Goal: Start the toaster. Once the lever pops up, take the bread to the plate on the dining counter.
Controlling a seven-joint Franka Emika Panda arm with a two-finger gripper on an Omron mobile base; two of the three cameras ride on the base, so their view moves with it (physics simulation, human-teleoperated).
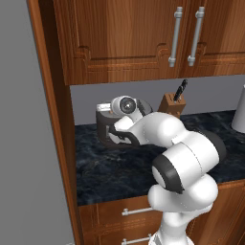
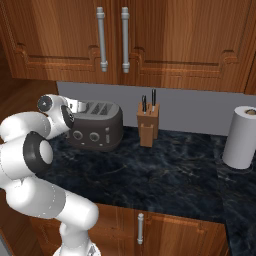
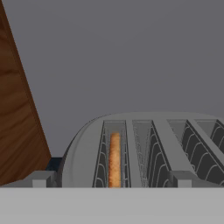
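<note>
Gripper (image 3: 111, 180) held wide open, nothing gripped; fingertips (image 3: 39, 179) seen spread at either side of hand view. Toaster (image 2: 97, 126) directly ahead of gripper, close, slotted top faced. Bread (image 3: 115, 159) seated upright in slot just left of centre between fingertips, top edge visible. Knife block (image 2: 148, 125) stood on black counter (image 2: 165, 175), well right of gripper. Paper towel roll (image 2: 242, 136) farther right.

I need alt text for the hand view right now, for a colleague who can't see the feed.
Close view down onto the silvery slotted top of the toaster, with a tan slice of bread standing on edge in its leftmost slot and the other slots empty. Plain grey wall behind; a reddish-brown wooden panel slants along the left.
</note>
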